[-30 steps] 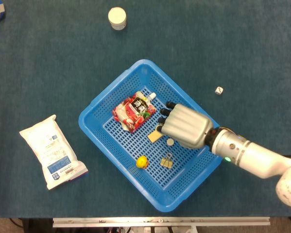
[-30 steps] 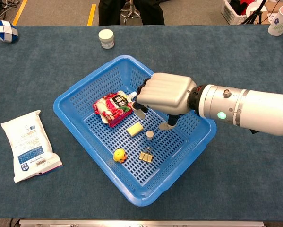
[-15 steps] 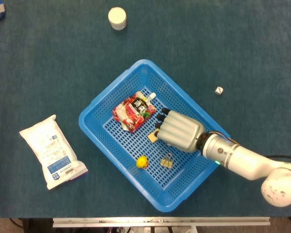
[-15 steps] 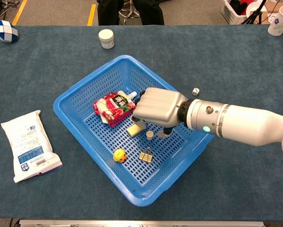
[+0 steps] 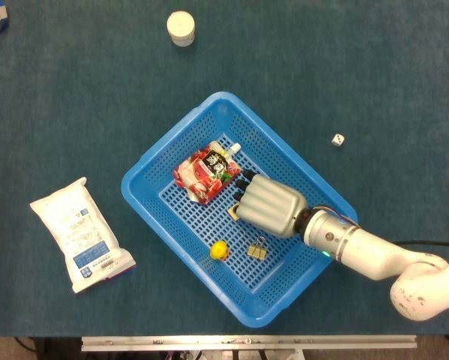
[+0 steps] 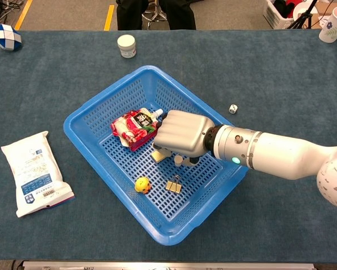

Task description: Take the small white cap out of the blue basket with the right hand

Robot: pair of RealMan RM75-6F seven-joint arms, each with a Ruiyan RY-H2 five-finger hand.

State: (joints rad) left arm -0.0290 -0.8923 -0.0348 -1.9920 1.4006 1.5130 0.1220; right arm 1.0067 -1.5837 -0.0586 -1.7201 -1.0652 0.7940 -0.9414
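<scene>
The right hand (image 6: 179, 135) is low inside the blue basket (image 6: 95, 110), back upward, its fingers curled down toward the perforated floor. In the chest view the small white cap (image 6: 179, 161) sits on the basket floor directly under the hand, with a fingertip close on either side of it; whether the fingers actually grip it or only bracket it cannot be told. In the head view the hand (image 5: 267, 205) covers the cap completely. The left hand is not visible in either view.

Just under the hand's far fingertips lies a pale yellow block (image 6: 157, 154), partly covered. Beyond those fingertips, touching or nearly touching them, is a glossy red pouch (image 6: 133, 127) with a white spout. Near the hand on the side toward the robot are a metal binder clip (image 6: 173, 185) and a small round yellow toy (image 6: 141, 184).

The basket is rigid plastic with slotted walls and rounded corners, set at an angle on a table (image 6: 55, 73) covered in dark teal felt-like cloth. Out on the table, a white die (image 6: 233, 108) rests beyond the forearm, a white lidded jar (image 6: 126, 45) stands well beyond the basket, and a white packet (image 6: 34, 171) lies well away past the basket. A blue and white puzzle ball (image 6: 5, 36) sits at the far corner.
</scene>
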